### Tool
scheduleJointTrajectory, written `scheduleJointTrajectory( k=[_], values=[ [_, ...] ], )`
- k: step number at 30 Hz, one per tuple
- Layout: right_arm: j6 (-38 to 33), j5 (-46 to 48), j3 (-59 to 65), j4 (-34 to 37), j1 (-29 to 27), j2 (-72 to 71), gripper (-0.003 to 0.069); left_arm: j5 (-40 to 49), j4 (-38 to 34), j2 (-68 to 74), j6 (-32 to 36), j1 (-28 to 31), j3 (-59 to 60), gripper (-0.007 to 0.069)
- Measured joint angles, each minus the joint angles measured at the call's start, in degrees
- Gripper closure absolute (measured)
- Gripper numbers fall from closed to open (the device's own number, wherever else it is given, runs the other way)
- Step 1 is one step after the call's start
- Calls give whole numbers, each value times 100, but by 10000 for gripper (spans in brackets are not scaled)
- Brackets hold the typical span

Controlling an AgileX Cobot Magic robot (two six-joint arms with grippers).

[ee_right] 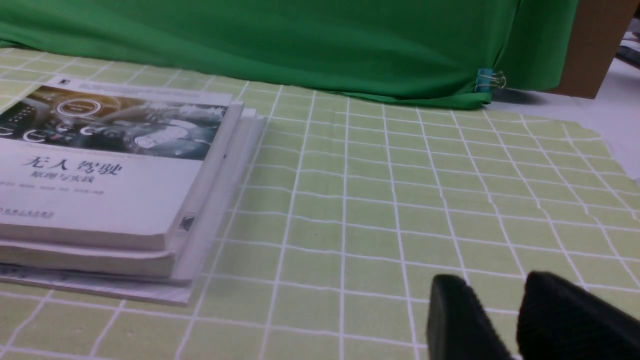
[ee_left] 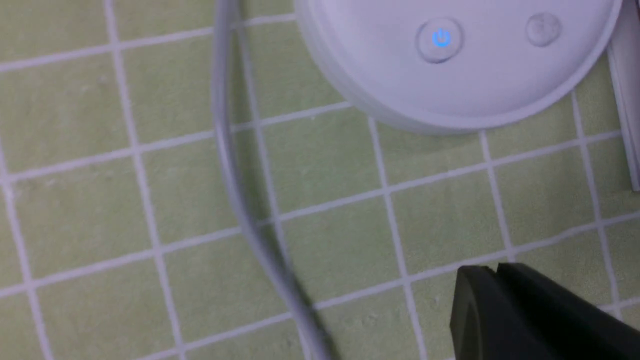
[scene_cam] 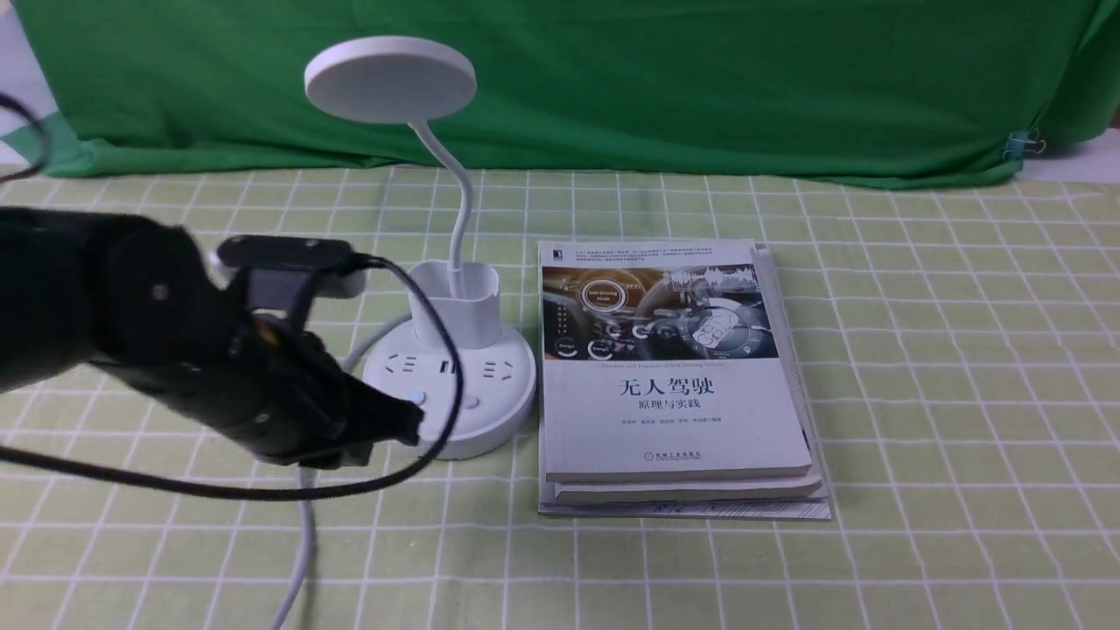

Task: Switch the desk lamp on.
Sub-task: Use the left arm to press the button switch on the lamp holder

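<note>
The white desk lamp stands left of centre: disc head (scene_cam: 389, 79), gooseneck (scene_cam: 459, 201), cup holder (scene_cam: 457, 306), round base (scene_cam: 464, 385) with sockets. The head shows no glow. In the left wrist view the base (ee_left: 475, 85) carries a blue-lit power button (ee_left: 440, 39) and a second, unlit button (ee_left: 543, 27). My left gripper (scene_cam: 411, 422) is shut and empty, its tip (ee_left: 492, 272) over the cloth just short of the base's front edge, apart from the buttons. The white cord (ee_left: 235, 175) runs beside it. My right gripper (ee_right: 492, 290) is slightly open and empty, low over the cloth.
A stack of books (scene_cam: 674, 376) lies right beside the lamp base; it also shows in the right wrist view (ee_right: 100, 175). A green backdrop (scene_cam: 700, 79) hangs at the far edge, held by a clip (scene_cam: 1019, 144). The lamp cord (scene_cam: 302, 542) trails to the front edge.
</note>
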Motion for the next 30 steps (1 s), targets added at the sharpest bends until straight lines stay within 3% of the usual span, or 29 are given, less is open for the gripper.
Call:
scheduleJointTrajectory(
  k=[6,15,30],
  values=[
    [0,0,0,0,0,0,414,-310,498,704,-275,-506,-699,606],
    [0,0,0,0,0,0,414,-1392,751,1078,-307,-522,-841,606],
    [0,0,0,0,0,0,414,-1604,751,1524,-292,-522,-841,606]
  ],
)
